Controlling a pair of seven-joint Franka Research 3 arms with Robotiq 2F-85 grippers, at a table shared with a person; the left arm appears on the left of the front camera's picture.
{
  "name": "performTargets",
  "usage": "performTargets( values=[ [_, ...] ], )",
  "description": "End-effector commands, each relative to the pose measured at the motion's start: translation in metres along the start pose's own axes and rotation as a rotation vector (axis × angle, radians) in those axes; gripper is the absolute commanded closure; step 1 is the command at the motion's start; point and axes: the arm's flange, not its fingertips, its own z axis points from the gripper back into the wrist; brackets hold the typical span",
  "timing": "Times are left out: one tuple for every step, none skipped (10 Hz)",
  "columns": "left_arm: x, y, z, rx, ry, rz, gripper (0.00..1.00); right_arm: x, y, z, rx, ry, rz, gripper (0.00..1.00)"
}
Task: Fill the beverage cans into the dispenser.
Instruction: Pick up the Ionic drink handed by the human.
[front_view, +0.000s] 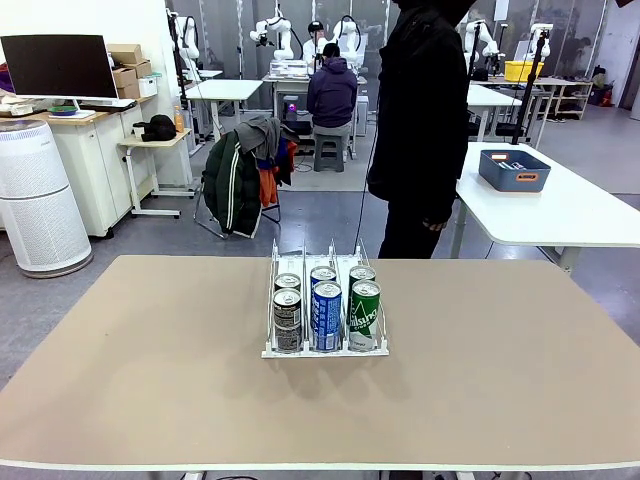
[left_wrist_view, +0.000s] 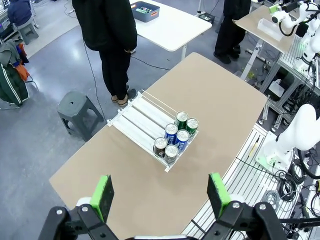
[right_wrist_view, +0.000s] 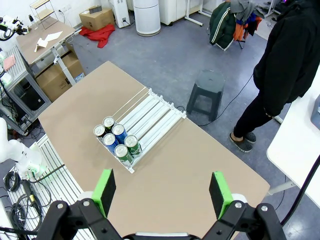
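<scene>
The dispenser (front_view: 272, 352), a clear three-lane rack with wire dividers, stands in the middle of the tan table. Several beverage cans sit at its front end, two per lane: dark grey (front_view: 287, 320), blue (front_view: 326, 316) and green (front_view: 364, 314). From high above, the left wrist view shows the dispenser (left_wrist_view: 140, 120) and the cans (left_wrist_view: 176, 140), with my left gripper (left_wrist_view: 160, 197) open and empty. The right wrist view also looks down on the dispenser (right_wrist_view: 152, 116) and the cans (right_wrist_view: 116, 139). My right gripper (right_wrist_view: 162, 192) is open and empty too.
A person in black (front_view: 420, 130) stands at the table's far side, hands down. A white table behind holds a blue tub (front_view: 514, 170). A grey stool (left_wrist_view: 75, 107) stands on the floor near the far edge. Bare tabletop (front_view: 150, 360) surrounds the rack.
</scene>
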Motion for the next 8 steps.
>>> performTargets(
  values=[
    [-0.0016, 0.0034, 0.0018, -0.006, -0.027, 0.005, 0.0, 0.0009, 0.0008, -0.0018, 0.004, -0.007, -0.005, 0.0],
    [-0.0025, 0.0035, 0.0017, -0.009, -0.03, -0.018, 0.0, 0.0009, 0.0008, -0.0018, 0.004, -0.007, -0.005, 0.0],
    [-0.0002, 0.0009, 0.0009, 0.003, -0.003, 0.001, 0.0, 0.0009, 0.0008, -0.0018, 0.004, -0.007, -0.005, 0.0],
    [-0.0002, 0.0009, 0.0009, 0.003, -0.003, 0.001, 0.0, 0.0009, 0.0008, -0.0018, 0.004, -0.007, -0.005, 0.0],
    [-0.0002, 0.0009, 0.0009, 0.003, -0.003, 0.001, 0.0, 0.0009, 0.0008, -0.0018, 0.004, -0.007, -0.005, 0.0],
    [-0.0002, 0.0009, 0.0009, 0.003, -0.003, 0.001, 0.0, 0.0009, 0.0008, -0.0018, 0.004, -0.007, -0.005, 0.0],
    [-0.0002, 0.0009, 0.0009, 0.003, -0.003, 0.001, 0.0, 0.0009, 0.0008, -0.0018, 0.004, -0.007, -0.005, 0.0],
    [-0.0002, 0.0009, 0.0009, 0.003, -0.003, 0.001, 0.0, 0.0009, 0.0008, -0.0018, 0.004, -0.007, -0.005, 0.0]
  ],
)
